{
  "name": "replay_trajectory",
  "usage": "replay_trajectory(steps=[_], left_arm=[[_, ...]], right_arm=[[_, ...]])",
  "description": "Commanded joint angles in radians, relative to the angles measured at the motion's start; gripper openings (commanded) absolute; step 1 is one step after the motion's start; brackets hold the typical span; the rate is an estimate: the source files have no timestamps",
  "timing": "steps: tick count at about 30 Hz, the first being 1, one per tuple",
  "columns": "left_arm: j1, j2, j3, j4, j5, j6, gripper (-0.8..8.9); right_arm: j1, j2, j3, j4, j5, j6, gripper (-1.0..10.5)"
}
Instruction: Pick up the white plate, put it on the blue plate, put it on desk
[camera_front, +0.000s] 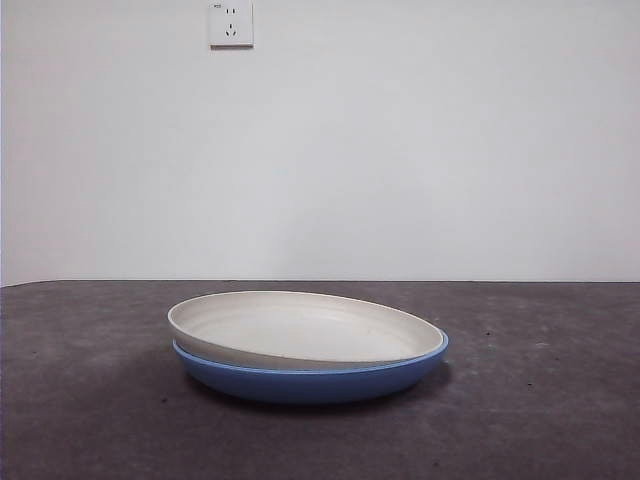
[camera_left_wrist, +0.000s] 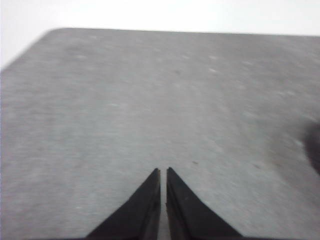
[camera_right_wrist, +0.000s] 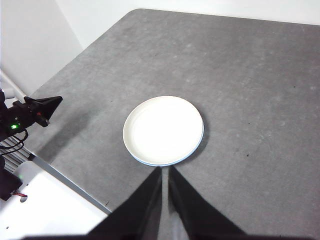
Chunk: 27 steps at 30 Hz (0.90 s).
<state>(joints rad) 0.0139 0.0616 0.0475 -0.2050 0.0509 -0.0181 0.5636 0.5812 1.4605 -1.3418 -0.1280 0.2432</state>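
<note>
A dark grey, faintly speckled desk (camera_front: 540, 400) fills the lower part of the front view. Directly on it, just left of centre, rests the blue plate (camera_front: 310, 380). The white plate (camera_front: 300, 330) sits in the blue one, shifted slightly leftward and tilted.

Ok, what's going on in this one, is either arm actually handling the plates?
Neither arm is touching anything. The white plate already sits nested in the blue plate, a little tilted and off-centre, on the desk. The right gripper hangs high above the stack with its jaws shut and empty. The left gripper is also shut and empty, over bare desk away from the plates. No arm shows in the front view.
</note>
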Motion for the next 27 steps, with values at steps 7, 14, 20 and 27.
replay_trajectory(steps=[7,14,20,27], left_arm=[[0.001,-0.028,-0.036,0.016,-0.087,-0.017,0.21],[0.001,-0.059,-0.036,0.019,-0.158,-0.032,0.21],[0.0,-0.059,-0.036,0.02,-0.163,-0.031,0.2],[-0.001,-0.059,-0.036,0.019,-0.126,-0.047,0.2]], right_arm=[[0.008,0.005,0.011,-0.069,0.001,0.007,0.2],[0.008,0.005,0.011,-0.069,0.002,0.007,0.2],[0.008,0.005,0.011,-0.069,0.002,0.007,0.2],[0.008,0.005,0.011,-0.069,0.002,0.007,0.2]])
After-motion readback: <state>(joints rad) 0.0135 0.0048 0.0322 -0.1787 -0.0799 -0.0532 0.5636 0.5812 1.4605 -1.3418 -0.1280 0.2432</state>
